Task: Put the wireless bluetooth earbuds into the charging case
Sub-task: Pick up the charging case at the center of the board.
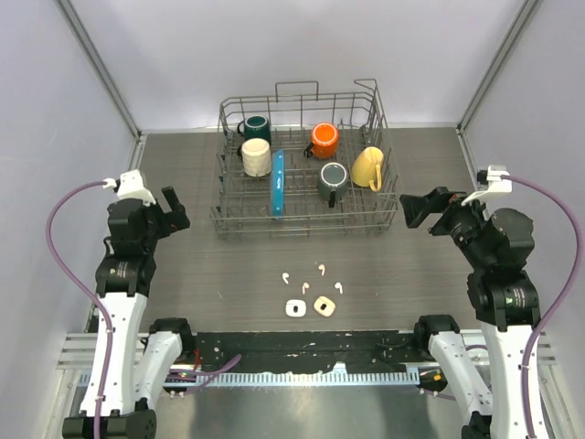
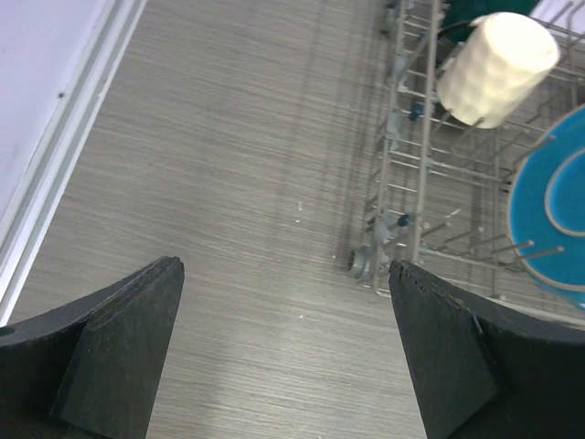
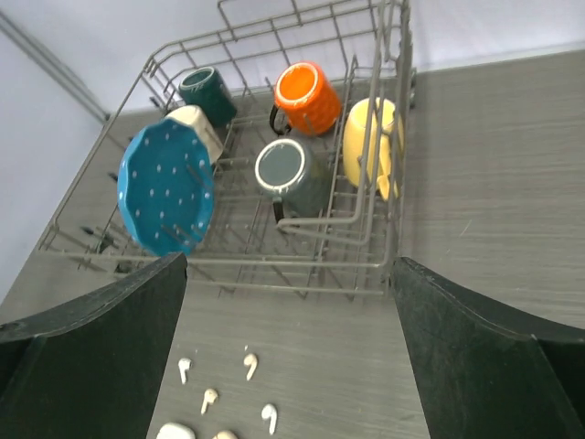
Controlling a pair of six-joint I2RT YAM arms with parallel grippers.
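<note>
Several tiny stemmed earbuds lie on the grey table in front of the rack: a white one (image 1: 286, 274), a pink-beige one (image 1: 321, 269), another pink-beige one (image 1: 305, 287) and a white one (image 1: 338, 287). Just nearer lie a white charging case (image 1: 294, 308) and a beige case (image 1: 324, 305). In the right wrist view the earbuds (image 3: 250, 365) and the white case (image 3: 174, 430) show low between my fingers. My left gripper (image 1: 174, 208) is open and empty at the far left. My right gripper (image 1: 416, 208) is open and empty at the far right. Both are raised, away from the earbuds.
A wire dish rack (image 1: 302, 219) stands at the back with a teal mug (image 1: 256, 126), cream mug (image 1: 257, 157), orange mug (image 1: 324, 139), grey mug (image 1: 333, 178), yellow mug (image 1: 367, 167) and blue plate (image 1: 277, 183). Its corner (image 2: 375, 261) is close to my left gripper (image 2: 285, 366).
</note>
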